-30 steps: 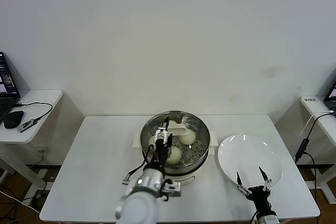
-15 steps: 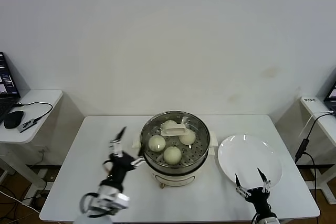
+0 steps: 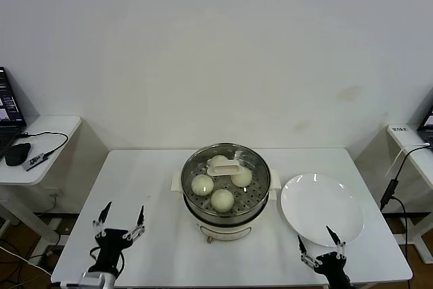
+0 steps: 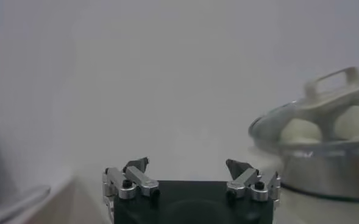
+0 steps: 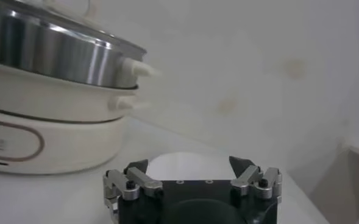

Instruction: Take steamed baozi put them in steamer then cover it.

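The steamer stands mid-table, a steel pot on a white base, also in the left wrist view and the right wrist view. A glass lid with a white handle rests on it. Through the lid I see several cream-white baozi on the perforated tray, and in the left wrist view too. My left gripper hangs open and empty over the table's front left, well clear of the pot. My right gripper is open and empty at the plate's near edge.
A flat white plate lies bare to the right of the steamer. Side tables flank the work table: the left one carries a mouse and cable, the right one a cable. A wall rises behind.
My left gripper has drawn back from above the steamer to the table's front left, empty. The lid stays on the pot. My right gripper has sunk slightly toward the front edge.
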